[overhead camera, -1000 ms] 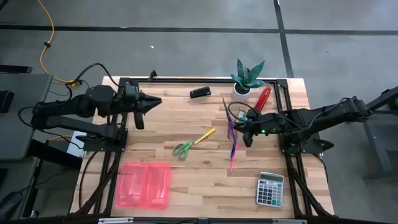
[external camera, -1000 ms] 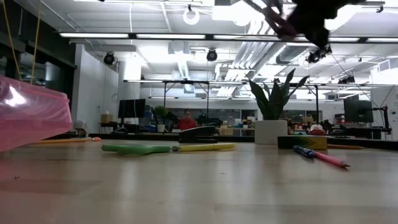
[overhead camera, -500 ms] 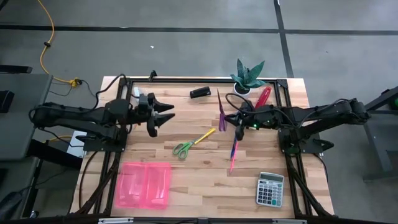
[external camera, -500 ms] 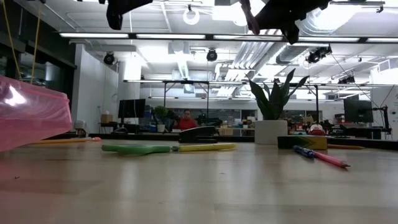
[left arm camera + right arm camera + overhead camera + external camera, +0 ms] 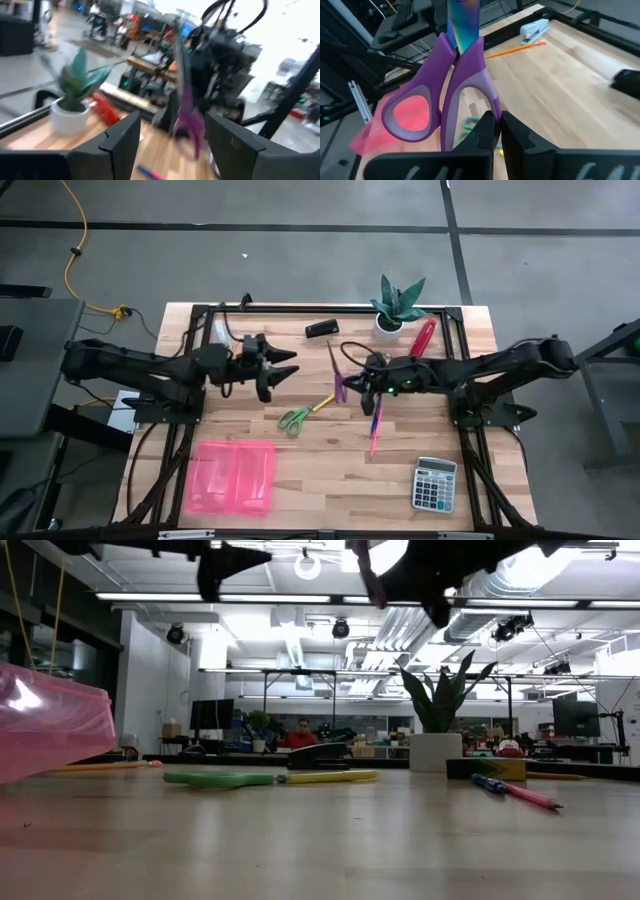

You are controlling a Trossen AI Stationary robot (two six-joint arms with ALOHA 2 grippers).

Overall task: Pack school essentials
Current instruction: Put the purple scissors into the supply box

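Wooden tabletop (image 5: 330, 460), midway. Right pincer (image 5: 362, 387) is clamped on the purple scissors (image 5: 336, 373), aloft beside the spread-open left pincer (image 5: 283, 368): apparently a handover; next, the left closes on them.

Purple-handled scissors (image 5: 451, 95); pink tray (image 5: 231, 477)

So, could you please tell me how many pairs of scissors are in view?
2: the purple-handled scissors are held in the right pincer above the table; the green-handled scissors lie on the table near its middle.
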